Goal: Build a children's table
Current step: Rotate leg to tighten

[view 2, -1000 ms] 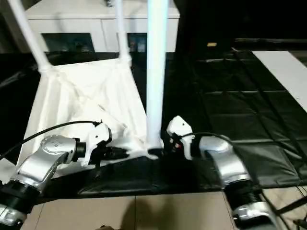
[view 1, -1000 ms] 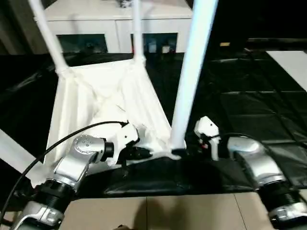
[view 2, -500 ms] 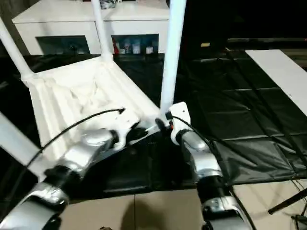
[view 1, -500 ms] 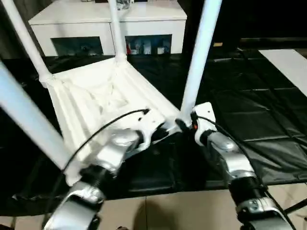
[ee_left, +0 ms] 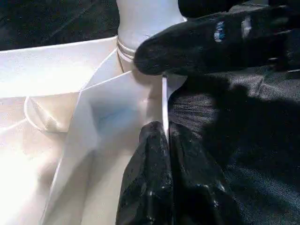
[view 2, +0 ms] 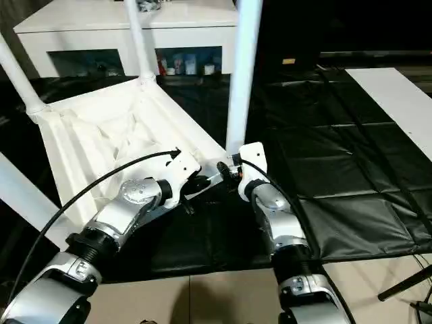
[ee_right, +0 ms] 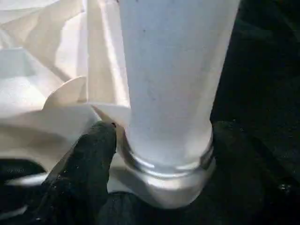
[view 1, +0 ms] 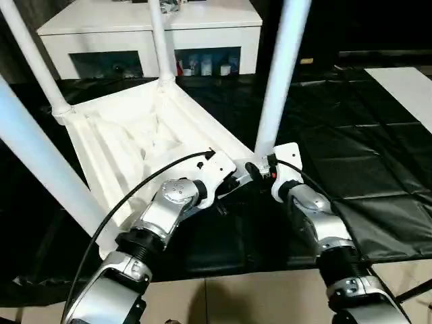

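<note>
The children's table lies upside down on the black-covered table (view 1: 378, 182), its ribbed white top (view 1: 128, 142) facing up and its white legs standing upright. My left gripper (view 1: 233, 183) is shut on the thin rim of the top (ee_left: 165, 101), just beside the near right corner socket. At that corner stands the near right leg (view 1: 278, 81). My right gripper (view 1: 260, 169) is at its base, with one black finger (ee_right: 84, 164) on each side of the leg's collar (ee_right: 164, 161), open around it. The right gripper's finger (ee_left: 211, 42) also crosses the left wrist view.
A white cabinet with glass doors (view 1: 148, 27) stands behind the table. A white panel (view 1: 405, 88) lies at the far right. The near left leg (view 1: 40, 169) rises close to my left arm. Tiled floor (view 1: 256, 297) shows at the black table's front edge.
The head views have shifted and tilted, so the camera has moved. Both grippers have moved along with the table's near right corner, the left one still shut on the rim.
</note>
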`<state>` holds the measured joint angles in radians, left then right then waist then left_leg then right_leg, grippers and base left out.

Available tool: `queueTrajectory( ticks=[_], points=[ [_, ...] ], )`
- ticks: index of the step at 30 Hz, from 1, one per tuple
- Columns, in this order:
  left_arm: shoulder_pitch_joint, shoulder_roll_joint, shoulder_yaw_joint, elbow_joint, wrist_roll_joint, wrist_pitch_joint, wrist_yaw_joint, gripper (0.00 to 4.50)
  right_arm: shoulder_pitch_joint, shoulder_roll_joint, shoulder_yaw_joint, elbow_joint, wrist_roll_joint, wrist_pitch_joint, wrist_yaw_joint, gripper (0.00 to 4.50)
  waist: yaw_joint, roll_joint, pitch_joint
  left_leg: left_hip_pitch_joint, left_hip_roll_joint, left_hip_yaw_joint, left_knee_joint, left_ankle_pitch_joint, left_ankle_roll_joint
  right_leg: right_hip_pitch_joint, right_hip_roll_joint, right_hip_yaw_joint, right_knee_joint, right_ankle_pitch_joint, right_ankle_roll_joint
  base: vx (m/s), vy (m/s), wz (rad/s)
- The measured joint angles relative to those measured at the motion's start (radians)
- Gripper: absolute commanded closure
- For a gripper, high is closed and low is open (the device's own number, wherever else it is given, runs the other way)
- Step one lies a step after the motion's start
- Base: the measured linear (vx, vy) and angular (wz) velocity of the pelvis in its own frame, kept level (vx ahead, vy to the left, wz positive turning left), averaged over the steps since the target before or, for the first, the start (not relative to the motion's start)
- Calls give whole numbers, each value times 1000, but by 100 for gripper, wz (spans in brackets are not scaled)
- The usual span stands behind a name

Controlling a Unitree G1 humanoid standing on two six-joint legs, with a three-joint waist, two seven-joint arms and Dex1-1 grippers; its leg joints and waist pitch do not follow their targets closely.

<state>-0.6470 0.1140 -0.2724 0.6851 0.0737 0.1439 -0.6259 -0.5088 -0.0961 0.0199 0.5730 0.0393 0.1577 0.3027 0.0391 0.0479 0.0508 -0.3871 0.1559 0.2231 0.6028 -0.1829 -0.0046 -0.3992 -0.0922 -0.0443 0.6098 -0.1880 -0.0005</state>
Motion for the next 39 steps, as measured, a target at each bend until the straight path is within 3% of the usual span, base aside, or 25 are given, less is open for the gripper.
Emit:
queueTrajectory(
  ticks=[3, 9, 11, 14, 17, 24, 29, 30, 34, 35, 39],
  points=[
    [0, 7, 0, 0, 0, -1, -11, 450, 3, -34, 12, -22, 11, 1, 82, 67, -3, 0, 0, 0, 0, 0, 0, 0, 0, 0, 0, 0, 0, 0, 0, 0, 0, 0],
    [60, 113, -30, -93, -33, -48, -223, 450, 122, -235, 70, -201, 85, 9, 429, 67, 8, 0, 0, -1, 0, 0, -2, -1, 0, 0, 0, -1, -2, -2, 3, 0, 0, 0],
    [120, 179, -51, -172, -81, -76, -369, 450, 183, -339, 71, -245, 105, 9, 540, 67, 24, 1, 0, -2, 0, 0, -3, -1, 1, 0, 0, -2, -3, -3, 3, 0, 0, 0],
    [148, 243, -71, -230, -109, -86, -494, 450, 220, -422, 50, -282, 133, 12, 638, 67, 51, 5, 2, -2, 1, 0, -2, -1, 1, 0, 0, -2, -2, -2, 3, 0, 0, 0],
    [168, 266, -90, -265, -123, -86, -574, 450, 244, -467, 20, -294, 156, 13, 682, 67, 58, 6, 2, -1, 1, 2, -1, -1, 1, 3, -1, 1, -2, -2, 3, 0, 0, 0],
    [164, 273, -116, -264, -120, -134, -621, 450, 245, -474, -5, -286, 156, 16, 645, 67, 53, 7, 2, -1, 0, 3, 0, -1, 1, 3, -1, 3, -2, -2, 3, 0, 0, 0],
    [123, 276, -113, -190, -100, -213, -601, 450, 245, -414, -9, -297, 161, 28, 608, 67, 48, 7, 2, -2, 1, 3, 0, -1, 1, 1, -1, 2, 1, -2, 3, 0, 0, 0],
    [118, 278, -109, -180, -100, -215, -603, 422, 244, -404, -9, -298, 162, 28, 596, 60, 48, 7, 2, -2, 1, 3, 0, -1, 1, 1, -1, 1, 1, -2, 3, 0, 0, 0],
    [103, 318, -58, -150, -132, -223, -632, 392, 245, -338, -13, -304, 166, 24, 512, 60, 39, 6, 3, -6, 1, 3, 0, 0, 0, -4, 0, 1, 1, -2, 3, 0, 0, 0],
    [99, 319, -39, -154, -149, -222, -634, 362, 245, -335, -14, -304, 167, 24, 501, 60, 40, 6, 2, -7, 1, 3, 0, 0, 0, -5, 0, 1, 0, -2, 3, 0, 0, 0],
    [130, 342, 65, -296, -275, -187, -647, 354, 251, -264, -72, -359, 193, 25, 395, 60, 44, 6, 2, -7, 1, 3, -1, -1, 1, -5, 0, 1, 0, -3, 3, 0, 0, 0]
  ],
)
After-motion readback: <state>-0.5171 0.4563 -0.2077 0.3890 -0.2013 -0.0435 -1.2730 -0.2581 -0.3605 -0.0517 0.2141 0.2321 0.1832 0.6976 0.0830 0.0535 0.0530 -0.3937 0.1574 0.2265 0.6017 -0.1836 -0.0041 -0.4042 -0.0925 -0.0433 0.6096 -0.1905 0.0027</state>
